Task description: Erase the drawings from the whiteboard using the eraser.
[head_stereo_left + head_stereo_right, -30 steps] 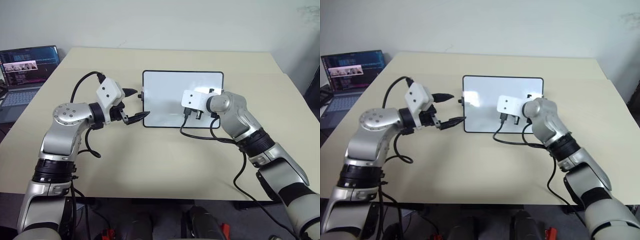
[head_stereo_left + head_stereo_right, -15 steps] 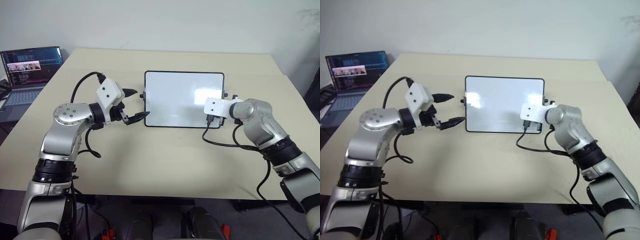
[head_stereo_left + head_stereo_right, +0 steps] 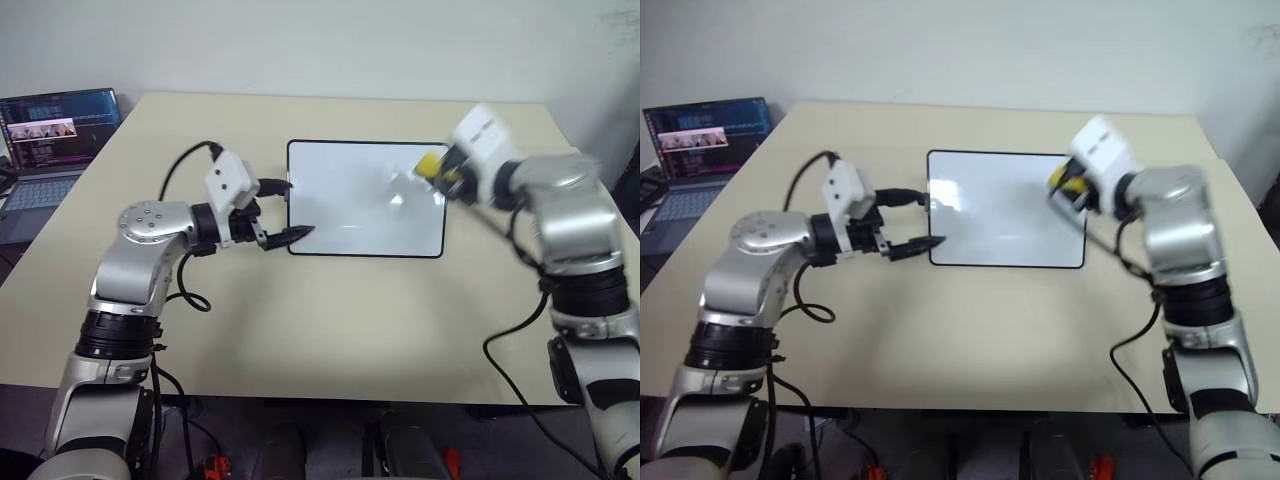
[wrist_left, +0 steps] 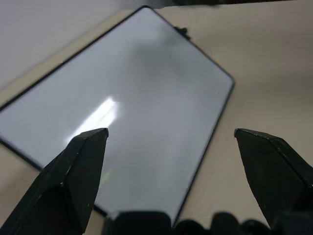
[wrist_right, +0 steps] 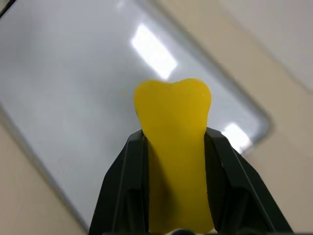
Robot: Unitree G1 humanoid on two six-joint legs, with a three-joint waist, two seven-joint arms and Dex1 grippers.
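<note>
Jaws: our right gripper (image 5: 176, 142) pinches the eraser (image 5: 173, 147), now lifted off the whiteboard (image 3: 350, 210) and hanging above its right edge; a second ago it was down on the surface. Left gripper (image 3: 283, 210) spread at the board's left edge. No drawings visible, so erasing looks done.

left gripper (image 3: 285, 210) agape, right gripper (image 5: 175, 147) clamped (raised)
</note>
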